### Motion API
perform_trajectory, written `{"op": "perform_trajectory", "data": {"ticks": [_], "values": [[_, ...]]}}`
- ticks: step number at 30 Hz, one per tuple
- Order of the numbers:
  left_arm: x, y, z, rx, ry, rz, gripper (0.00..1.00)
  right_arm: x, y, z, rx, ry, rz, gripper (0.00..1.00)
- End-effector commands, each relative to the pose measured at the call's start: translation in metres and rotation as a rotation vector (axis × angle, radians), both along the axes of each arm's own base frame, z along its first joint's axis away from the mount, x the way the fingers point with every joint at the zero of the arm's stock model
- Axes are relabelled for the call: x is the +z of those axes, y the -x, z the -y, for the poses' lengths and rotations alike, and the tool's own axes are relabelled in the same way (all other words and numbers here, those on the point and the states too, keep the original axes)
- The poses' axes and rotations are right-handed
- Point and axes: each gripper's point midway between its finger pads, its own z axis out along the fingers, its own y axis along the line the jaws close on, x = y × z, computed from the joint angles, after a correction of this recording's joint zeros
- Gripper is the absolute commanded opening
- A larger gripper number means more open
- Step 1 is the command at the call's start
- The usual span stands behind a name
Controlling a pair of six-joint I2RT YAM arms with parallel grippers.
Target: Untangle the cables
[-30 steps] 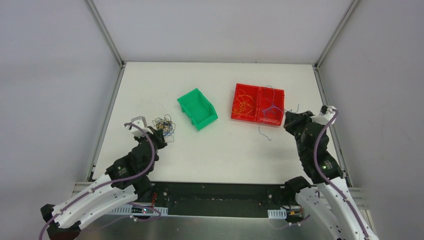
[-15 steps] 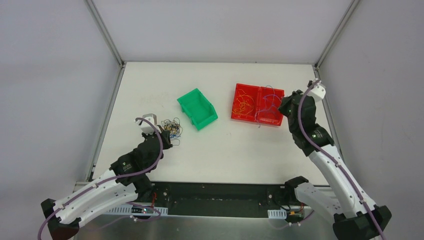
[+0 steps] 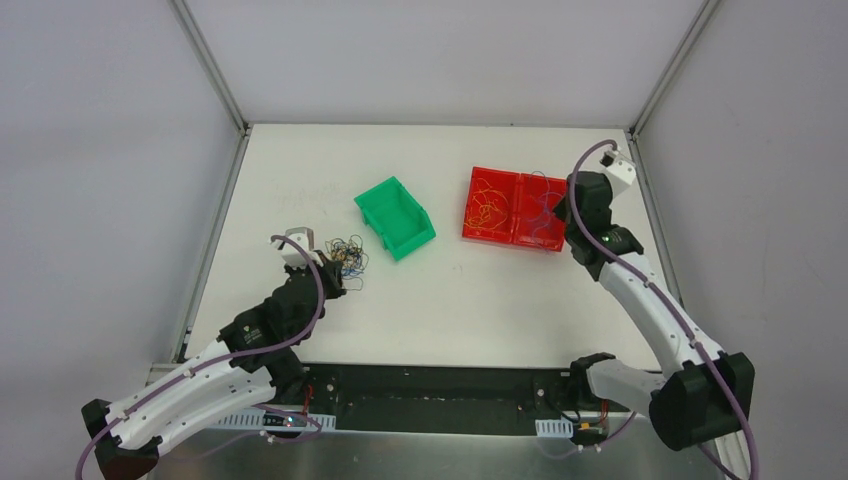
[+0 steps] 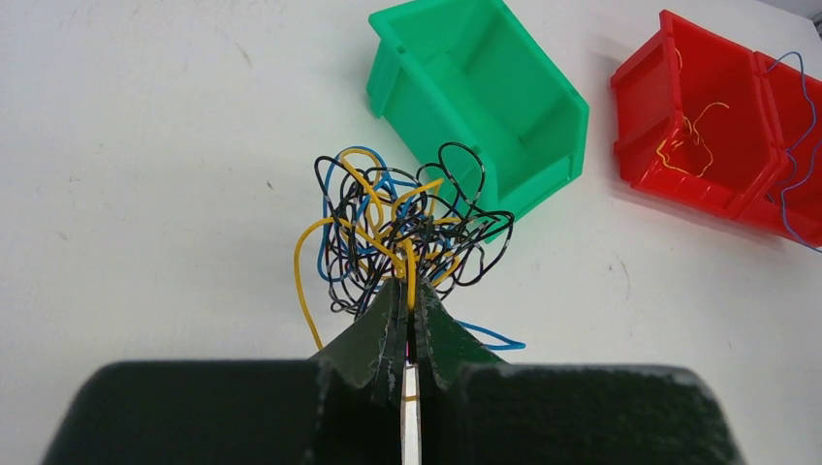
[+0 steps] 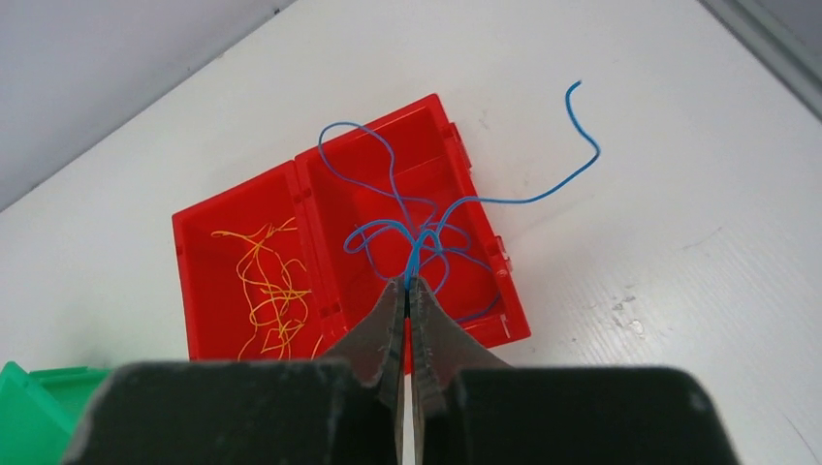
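Observation:
A knotted ball of black, yellow and blue cables (image 4: pixel 402 228) hangs from my left gripper above the white table left of the green bin; it also shows in the top view (image 3: pixel 345 257). My left gripper (image 4: pixel 408 288) is shut on strands at the near edge of the ball. My right gripper (image 5: pixel 408 284) is shut on a loose blue cable (image 5: pixel 456 199) and holds it over the right compartment of the red tray (image 5: pixel 485 320). One end of the blue cable trails past the tray's right wall. Loose yellow strands (image 5: pixel 267 281) lie in the left compartment.
An open green bin (image 3: pixel 395 217) stands between the tangle and the red two-compartment tray (image 3: pixel 468 208). Metal frame rails run along the table's left and right edges; grey walls enclose the cell.
My right arm has swung down and away from the near edge, keeping the blue cable above the tray's right compartment. My left gripper has shifted slightly right with the tangle.

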Motion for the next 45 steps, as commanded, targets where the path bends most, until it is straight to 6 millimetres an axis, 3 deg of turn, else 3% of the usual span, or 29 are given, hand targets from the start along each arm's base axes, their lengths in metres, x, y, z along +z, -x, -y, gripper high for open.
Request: {"op": "perform_trajectory", "data": {"ticks": [1,9,14,21,22,26,27,31,35,37,39,42,45], "values": [[0.017,-0.003,0.006,-0.019,0.031,0.041,0.00,-0.014,-0.023,-0.023,0.078,-0.031,-0.052,0.00],[0.016,-0.003,0.007,-0.024,0.032,0.041,0.00,-0.095,-0.045,-0.044,0.099,-0.140,-0.332,0.00],[0.017,-0.003,0.007,-0.025,0.033,0.041,0.00,-0.143,-0.054,-0.032,0.049,-0.283,-0.482,0.00],[0.016,-0.003,0.008,-0.030,0.035,0.040,0.00,-0.171,-0.059,-0.017,0.000,-0.252,-0.584,0.00],[0.016,-0.003,0.008,-0.031,0.032,0.039,0.00,-0.168,-0.059,-0.017,0.000,-0.248,-0.589,0.00],[0.015,-0.002,0.010,-0.042,0.031,0.035,0.00,-0.138,-0.057,-0.019,0.004,-0.200,-0.504,0.33],[0.015,-0.002,0.011,-0.048,0.031,0.034,0.00,-0.130,-0.054,-0.023,0.014,-0.192,-0.480,0.37],[0.016,0.001,0.023,-0.125,0.016,0.029,0.00,-0.083,-0.042,-0.035,0.043,-0.122,-0.358,0.42],[0.019,0.008,0.048,-0.292,0.006,0.041,0.00,-0.040,-0.021,-0.049,0.108,-0.090,-0.237,0.55],[0.021,0.014,0.064,-0.388,0.018,0.058,0.00,-0.023,-0.008,-0.075,0.262,-0.092,-0.177,0.65],[0.023,0.019,0.078,-0.468,0.039,0.078,0.00,-0.008,0.012,-0.120,0.498,-0.153,-0.109,0.70],[0.030,0.025,0.091,-0.541,0.080,0.115,0.00,0.012,0.064,-0.192,0.924,-0.290,0.009,0.71],[0.036,0.033,0.102,-0.616,0.112,0.151,0.00,0.024,0.117,-0.237,1.231,-0.355,0.046,0.69]]}}
